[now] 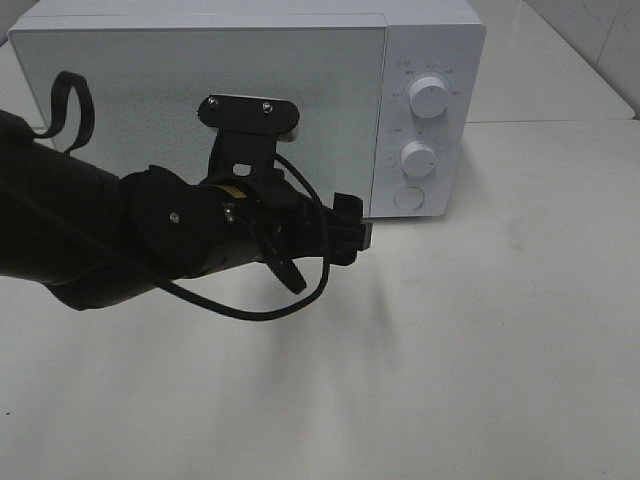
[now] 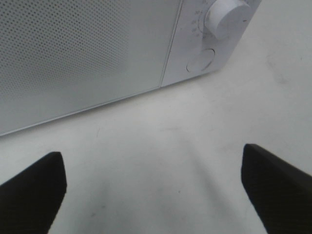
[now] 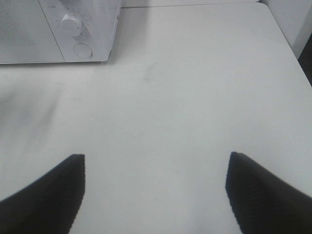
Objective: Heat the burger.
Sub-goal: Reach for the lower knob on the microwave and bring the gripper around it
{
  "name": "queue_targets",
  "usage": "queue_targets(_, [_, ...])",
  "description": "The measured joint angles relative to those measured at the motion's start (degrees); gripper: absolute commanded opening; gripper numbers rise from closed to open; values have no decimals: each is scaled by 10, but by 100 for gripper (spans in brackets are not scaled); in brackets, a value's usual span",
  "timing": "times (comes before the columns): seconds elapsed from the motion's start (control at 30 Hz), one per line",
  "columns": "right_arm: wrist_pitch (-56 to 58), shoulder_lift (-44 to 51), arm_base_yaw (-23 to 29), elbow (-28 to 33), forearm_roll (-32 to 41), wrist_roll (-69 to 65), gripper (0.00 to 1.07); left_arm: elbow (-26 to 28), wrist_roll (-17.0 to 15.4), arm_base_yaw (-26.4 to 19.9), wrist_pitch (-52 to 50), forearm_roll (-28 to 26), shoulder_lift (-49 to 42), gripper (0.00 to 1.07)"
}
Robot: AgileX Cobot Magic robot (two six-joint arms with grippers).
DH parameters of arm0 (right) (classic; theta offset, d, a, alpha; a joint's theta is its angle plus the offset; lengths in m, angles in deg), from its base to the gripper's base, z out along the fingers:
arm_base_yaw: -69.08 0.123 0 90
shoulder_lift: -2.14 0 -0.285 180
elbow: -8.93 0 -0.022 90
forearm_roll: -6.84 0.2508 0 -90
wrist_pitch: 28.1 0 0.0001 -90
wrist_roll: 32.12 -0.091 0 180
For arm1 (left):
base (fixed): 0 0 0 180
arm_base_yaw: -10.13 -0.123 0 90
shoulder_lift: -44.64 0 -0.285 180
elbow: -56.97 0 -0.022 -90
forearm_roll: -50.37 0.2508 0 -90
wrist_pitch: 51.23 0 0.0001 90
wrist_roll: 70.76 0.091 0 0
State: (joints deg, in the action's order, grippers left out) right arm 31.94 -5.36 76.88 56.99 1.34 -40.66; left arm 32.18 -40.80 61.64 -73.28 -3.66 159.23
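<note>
The burger is out of view in all three views. A white microwave [image 1: 300,80] stands at the back of the table with its door shut. My left gripper [image 1: 352,230] hovers just in front of the door's lower right corner, near the control panel. In the left wrist view the left gripper [image 2: 152,163] is open, its dark fingers [image 2: 34,190] far apart with only bare table between them and the microwave [image 2: 73,48] close ahead. My right gripper [image 3: 156,163] is open over bare table, well off to the side of the microwave [image 3: 87,24], and holds nothing.
The microwave's panel carries two white knobs [image 1: 430,97] [image 1: 418,158] and a round button [image 1: 409,198]. A black cable [image 1: 290,290] loops under the left arm. The white table [image 1: 480,350] stretches in front and to the right; a tiled wall rises at the far right.
</note>
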Motion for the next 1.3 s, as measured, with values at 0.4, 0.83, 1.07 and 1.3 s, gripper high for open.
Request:
queue_targets(0.4, [0,0,0,0,0,0,76,-6,0,-31,227,33,-41,98])
queue_targets(0.83, [0,0,0,0,0,0,76,-6,-2,-210,581,93,-97,98])
queue_targets(1.07, [0,0,0,0,0,0,76,-6,-11,-332,792,140,-131,98])
queue_targets(1.3, [0,0,0,0,0,0,76,-6,-40,-417,867,200,-187,98])
